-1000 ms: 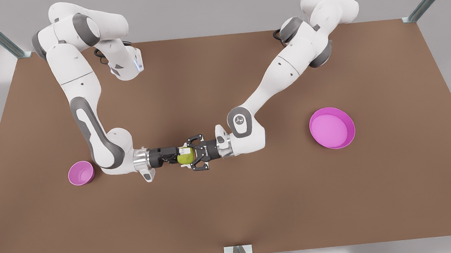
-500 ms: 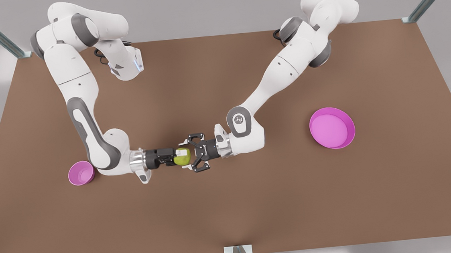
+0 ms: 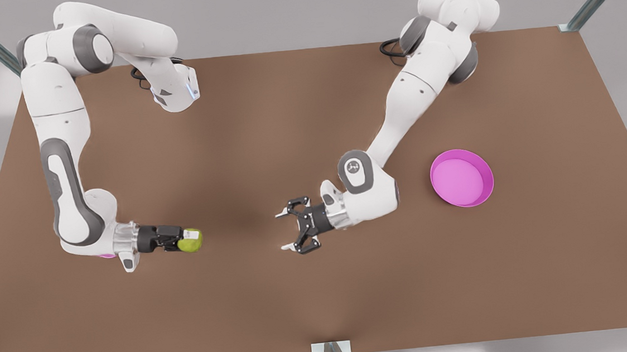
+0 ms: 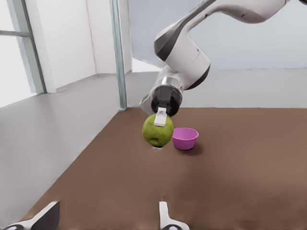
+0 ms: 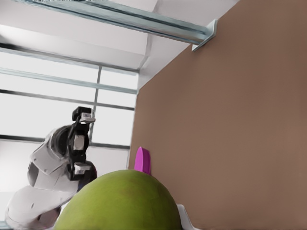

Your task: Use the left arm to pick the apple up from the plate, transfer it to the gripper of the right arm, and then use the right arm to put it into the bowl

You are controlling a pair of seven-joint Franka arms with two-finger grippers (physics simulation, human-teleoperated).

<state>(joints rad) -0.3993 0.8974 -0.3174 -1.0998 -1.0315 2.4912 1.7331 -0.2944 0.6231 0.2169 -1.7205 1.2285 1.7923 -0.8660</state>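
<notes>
The yellow-green apple [image 3: 192,240] hangs above the table at the front view's left, with my right gripper [image 3: 183,239], the slim black one, shut on it. In the right wrist view the apple [image 5: 120,201] sits close up. The left wrist view shows the apple [image 4: 157,132] held under the right gripper [image 4: 162,117], with the small pink bowl [image 4: 185,138] just behind. My left gripper [image 3: 285,232], the splayed claw, is open and holds nothing near the table's middle. Its own fingertips [image 4: 165,218] stand wide apart. The pink plate [image 3: 462,178] lies bare at the front view's right.
The right arm's wrist covers most of the bowl [image 3: 107,255] in the front view. A brown table [image 3: 322,287] carries everything, with metal posts at its corners and a bracket [image 3: 331,349] at the near edge. A sliver of plate rim [image 5: 142,160] shows past the apple.
The left claw has opened off the apple and pulled back toward the front view's right. The right gripper has carried the apple toward the front view's left, near the bowl.
</notes>
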